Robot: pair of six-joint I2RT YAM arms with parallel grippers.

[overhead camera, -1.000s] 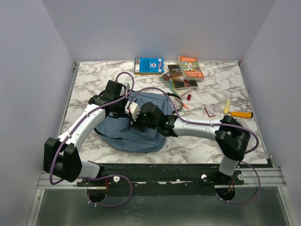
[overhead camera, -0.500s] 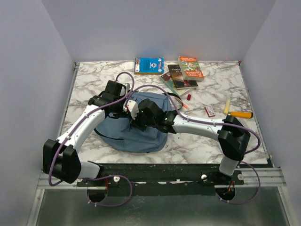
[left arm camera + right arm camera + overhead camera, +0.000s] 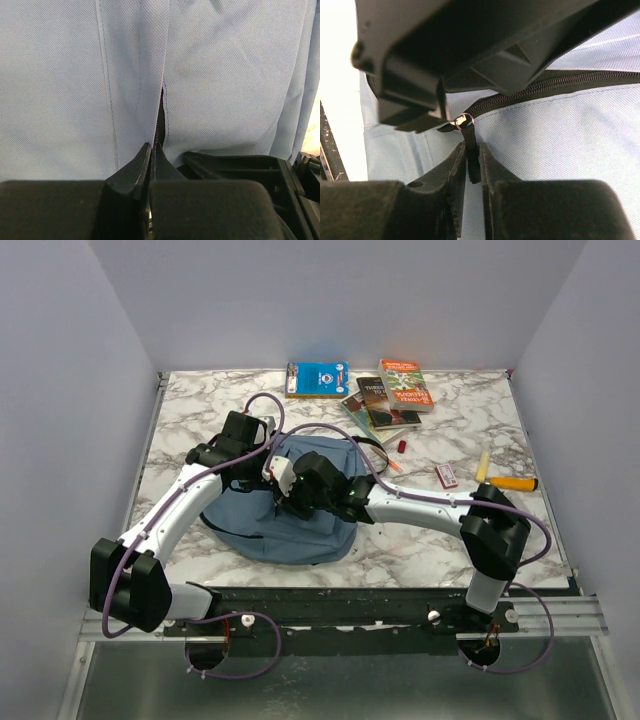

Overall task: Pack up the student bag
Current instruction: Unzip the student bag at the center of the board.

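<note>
Top external view has the student bag [image 3: 285, 525] lying flat on the marble table [image 3: 200, 410], a bit left of centre and toward the near edge, with both arms bent over it. Left gripper [image 3: 151, 150] is pinched tight on the blue fabric right at the zipper seam. Right gripper [image 3: 472, 148] has its jaws only a sliver apart with the zipper pull strap [image 3: 469, 136] sitting between them. Honestly can't tell if it's squeezing it. Books [image 3: 385, 390] lie beyond the bag at the far edge.
</note>
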